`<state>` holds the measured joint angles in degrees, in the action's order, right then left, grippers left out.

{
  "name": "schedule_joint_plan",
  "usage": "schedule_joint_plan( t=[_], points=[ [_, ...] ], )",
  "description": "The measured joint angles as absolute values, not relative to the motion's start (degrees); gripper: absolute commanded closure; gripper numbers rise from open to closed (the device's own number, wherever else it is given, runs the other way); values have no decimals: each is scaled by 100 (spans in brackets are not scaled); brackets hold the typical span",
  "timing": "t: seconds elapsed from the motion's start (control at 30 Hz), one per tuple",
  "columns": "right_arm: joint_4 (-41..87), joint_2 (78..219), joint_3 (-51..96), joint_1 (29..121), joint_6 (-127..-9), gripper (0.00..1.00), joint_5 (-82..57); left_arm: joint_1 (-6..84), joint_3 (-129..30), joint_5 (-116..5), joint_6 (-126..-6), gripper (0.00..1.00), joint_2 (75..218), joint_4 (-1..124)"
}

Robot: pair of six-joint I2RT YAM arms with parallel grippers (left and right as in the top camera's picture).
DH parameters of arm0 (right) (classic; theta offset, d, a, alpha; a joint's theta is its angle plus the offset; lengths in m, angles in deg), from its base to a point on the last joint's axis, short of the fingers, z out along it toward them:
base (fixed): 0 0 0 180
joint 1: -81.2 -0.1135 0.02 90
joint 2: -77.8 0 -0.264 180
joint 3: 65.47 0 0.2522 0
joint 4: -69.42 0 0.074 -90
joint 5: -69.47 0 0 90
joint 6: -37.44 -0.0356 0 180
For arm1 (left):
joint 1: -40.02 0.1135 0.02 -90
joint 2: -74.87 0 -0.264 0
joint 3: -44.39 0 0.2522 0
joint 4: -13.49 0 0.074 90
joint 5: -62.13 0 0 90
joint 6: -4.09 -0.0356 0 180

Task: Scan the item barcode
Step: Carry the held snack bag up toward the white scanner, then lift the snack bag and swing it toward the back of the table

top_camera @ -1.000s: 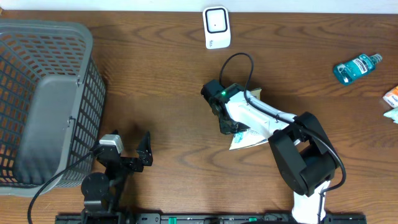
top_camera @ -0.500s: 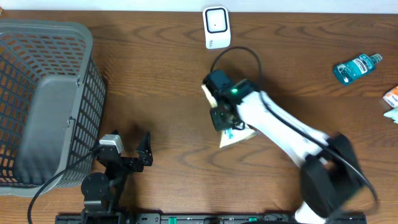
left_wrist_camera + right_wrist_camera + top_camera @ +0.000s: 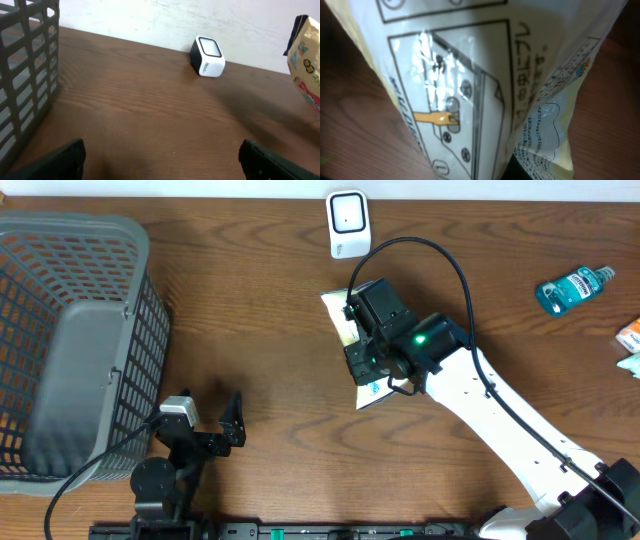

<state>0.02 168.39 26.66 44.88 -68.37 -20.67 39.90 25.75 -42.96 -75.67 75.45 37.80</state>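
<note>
The item, a yellow and white printed snack pouch (image 3: 339,321), hangs in my right gripper (image 3: 372,352), which is shut on it just below and right of the scanner (image 3: 348,223). The scanner is a small white box with a dark window, standing at the table's far edge. In the right wrist view the pouch (image 3: 470,75) fills the frame and hides my fingers. The left wrist view shows the scanner (image 3: 207,56) ahead and the pouch (image 3: 306,55) at the right edge. My left gripper (image 3: 208,414) sits near the front left, open and holding nothing, its fingertips (image 3: 60,160) wide apart.
A large grey mesh basket (image 3: 70,340) fills the left side and shows as a wall (image 3: 25,75) in the left wrist view. A teal mouthwash bottle (image 3: 572,287) and small packets (image 3: 630,345) lie at the far right.
My right arm has stretched out and carried the pouch up and away from the front, closer to the scanner. The left arm has not moved.
</note>
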Motion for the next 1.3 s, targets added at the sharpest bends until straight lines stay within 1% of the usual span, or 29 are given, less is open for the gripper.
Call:
schedule_joint_plan(
  t=[0.07, 0.17, 0.33, 0.5, 0.63, 0.8, 0.9, 1.0, 1.13, 1.3],
  points=[
    [-72, 16839, 2666, 4488, -6754, 99, -2124, 3990, 2575, -4299, -7567, 2, 7545, 3778],
    [-347, 16839, 2666, 4471, -6288, 99, -2183, 3990, 2575, -4299, -7567, 2, 7545, 3778],
    [-905, 16839, 2666, 4267, -4970, 99, -2246, 3990, 2575, -4296, -7567, 2, 7545, 3780],
    [-1080, 16839, 2666, 4114, -3462, 99, -2207, 3990, 2575, -4296, -7567, 2, 7545, 3780],
    [-966, 16839, 2664, 4114, -2181, 99, -2443, 3990, 2575, -4299, -7567, 2, 7545, 3780],
    [-194, 16839, 2675, 4095, -877, 99, -3332, 3990, 2575, -4299, -7567, 2, 7545, 3778],
    [-142, 16839, 2804, 3998, -61, 99, -3892, 3990, 2575, -4299, -7567, 2, 7545, 3778],
    [-144, 16837, 3060, 3802, 564, 99, -4069, 3990, 2575, -4296, -7567, 2, 7545, 3780],
    [-352, 16714, 3516, 3511, 1394, 99, -3791, 3990, 2575, -4296, -7567, 2, 7545, 3778],
    [-1042, 16096, 3807, 3424, 2459, 99, -2766, 3990, 2575, -4299, -7567, 2, 7545, 3778]
  ],
)
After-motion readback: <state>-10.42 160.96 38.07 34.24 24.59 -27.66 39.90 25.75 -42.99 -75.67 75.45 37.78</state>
